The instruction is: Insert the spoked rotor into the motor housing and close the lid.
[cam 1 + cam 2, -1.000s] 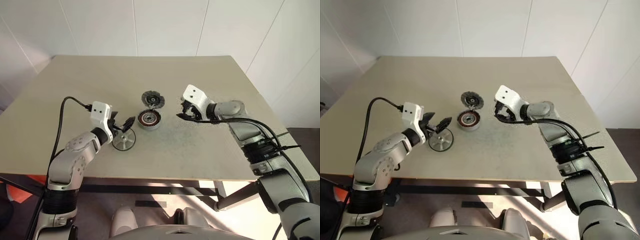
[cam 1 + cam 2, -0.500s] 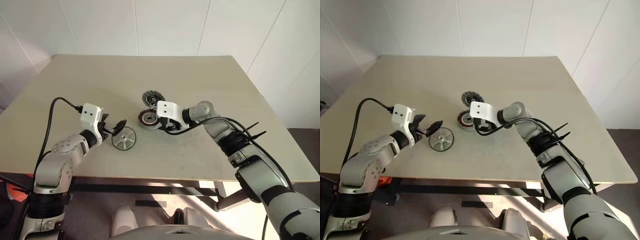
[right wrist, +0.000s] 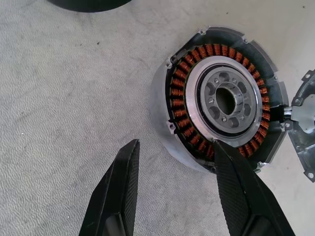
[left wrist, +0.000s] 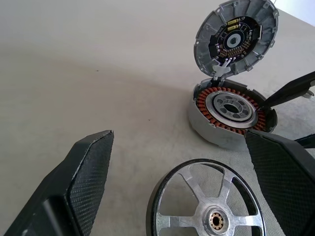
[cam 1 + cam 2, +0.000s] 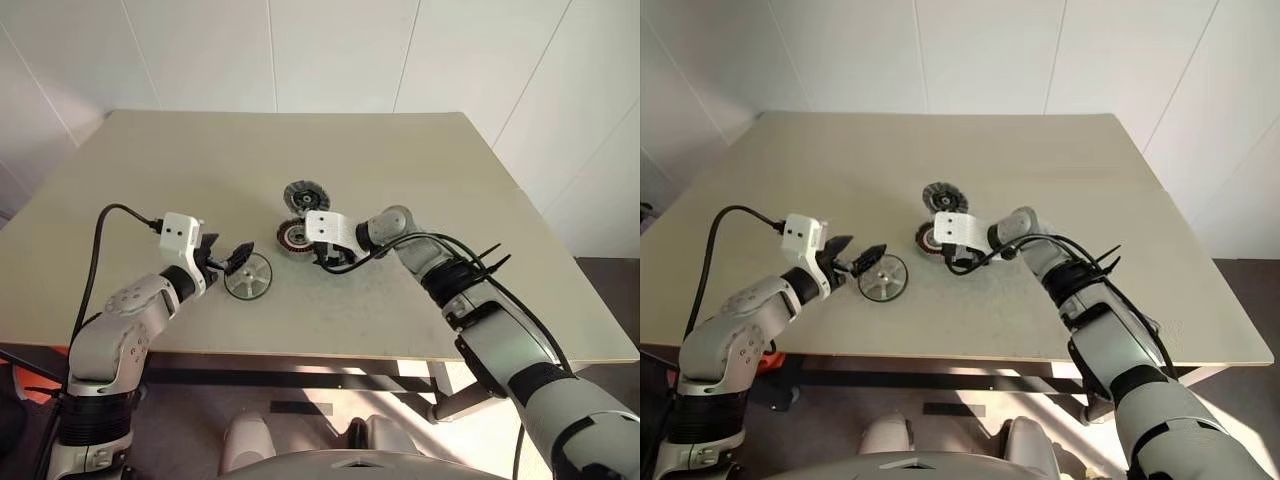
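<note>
The spoked rotor [image 5: 248, 276] lies flat on the table, a silver wheel with a small hub. My left gripper [image 5: 228, 254] hovers just left of it, open, with nothing between its fingers [image 4: 83, 167]. The motor housing [image 3: 221, 98] sits further back with copper windings around a dark centre. Its lid [image 5: 305, 196] stands tilted up at the housing's far side, inner face showing. My right gripper [image 3: 175, 143] is open at the housing's near rim, one finger over the windings and the other outside the wall.
The beige table [image 5: 420, 300] has free surface all around the parts; its front edge runs close below the rotor. A black cable [image 5: 110, 225] loops from my left wrist.
My right gripper swung left and down from right of the housing to its near rim. My left gripper drew back a little to the left, off the rotor.
</note>
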